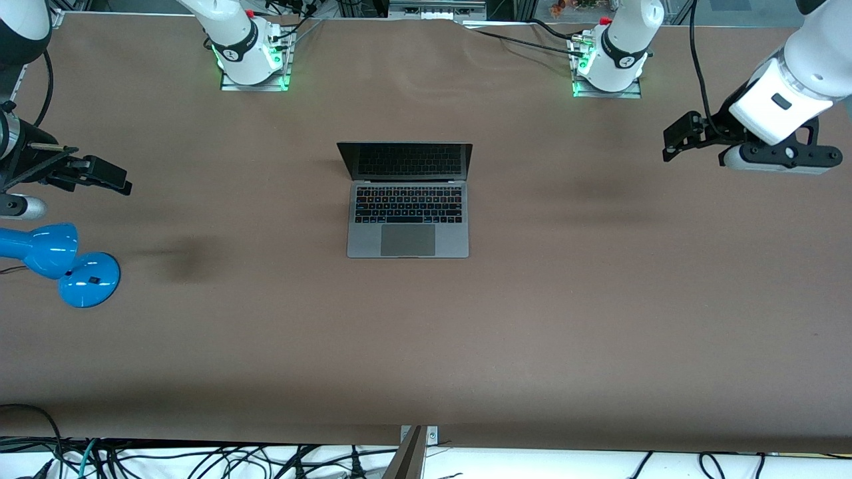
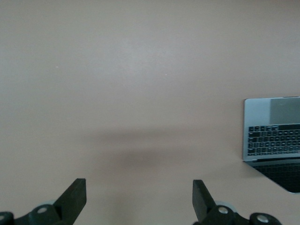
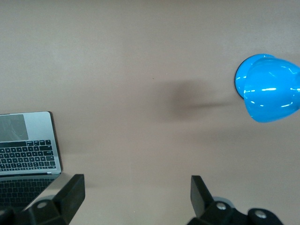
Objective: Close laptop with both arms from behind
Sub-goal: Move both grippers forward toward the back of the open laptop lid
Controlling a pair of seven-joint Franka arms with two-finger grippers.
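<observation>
The space-grey laptop (image 1: 407,203) stands open in the middle of the brown table, its dark screen raised toward the arms' bases. It also shows at the edge of the left wrist view (image 2: 274,140) and of the right wrist view (image 3: 28,152). My left gripper (image 1: 679,138) hangs open and empty in the air over the left arm's end of the table, far from the laptop; its fingers (image 2: 75,197) stand wide apart. My right gripper (image 1: 106,174) hangs open and empty over the right arm's end, its fingers (image 3: 72,192) wide apart.
A blue desk lamp (image 1: 63,263) stands at the right arm's end of the table, below the right gripper in the front view; its head shows in the right wrist view (image 3: 269,86). Cables lie along the table's front edge (image 1: 200,459).
</observation>
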